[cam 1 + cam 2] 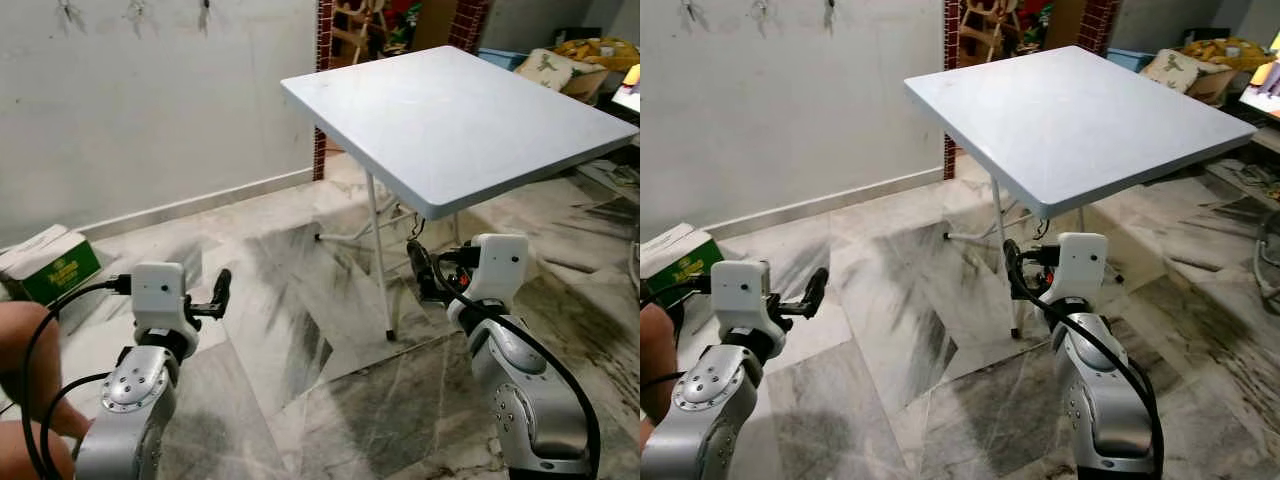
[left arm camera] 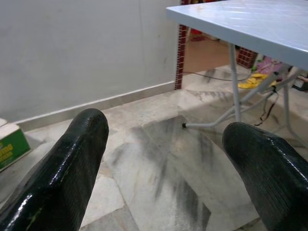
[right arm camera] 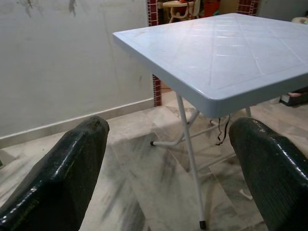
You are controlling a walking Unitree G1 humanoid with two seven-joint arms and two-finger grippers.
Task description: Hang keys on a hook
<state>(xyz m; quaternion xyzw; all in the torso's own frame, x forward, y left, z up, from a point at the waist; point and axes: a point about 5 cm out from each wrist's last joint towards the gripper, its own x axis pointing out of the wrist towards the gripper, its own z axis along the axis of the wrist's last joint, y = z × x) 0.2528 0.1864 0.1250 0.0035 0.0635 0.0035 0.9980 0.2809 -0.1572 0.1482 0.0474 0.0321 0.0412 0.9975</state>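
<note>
— Status of left gripper [image 1: 215, 297]?
— Released. Fingers [image 2: 72, 163] spread wide, clasping nothing, touching nothing. Held high over the marble floor [image 1: 300, 300], pointed toward the wall [image 1: 150, 110], with a green box [image 1: 50, 268] at the wall's foot off to the left

— Status of right gripper [image 1: 422, 268]?
— Likewise released. Fingers [image 3: 67, 168] wide apart, empty, in contact with nothing. Raised in front of the white folding table [image 1: 450, 110], just above the level of its near edge, close to the front leg

— Location of the task item?
— High on the wall, well apart from both grippers: three small dark hanging shapes [image 1: 135, 12] in a row. Too small to identify as keys or hooks
</note>
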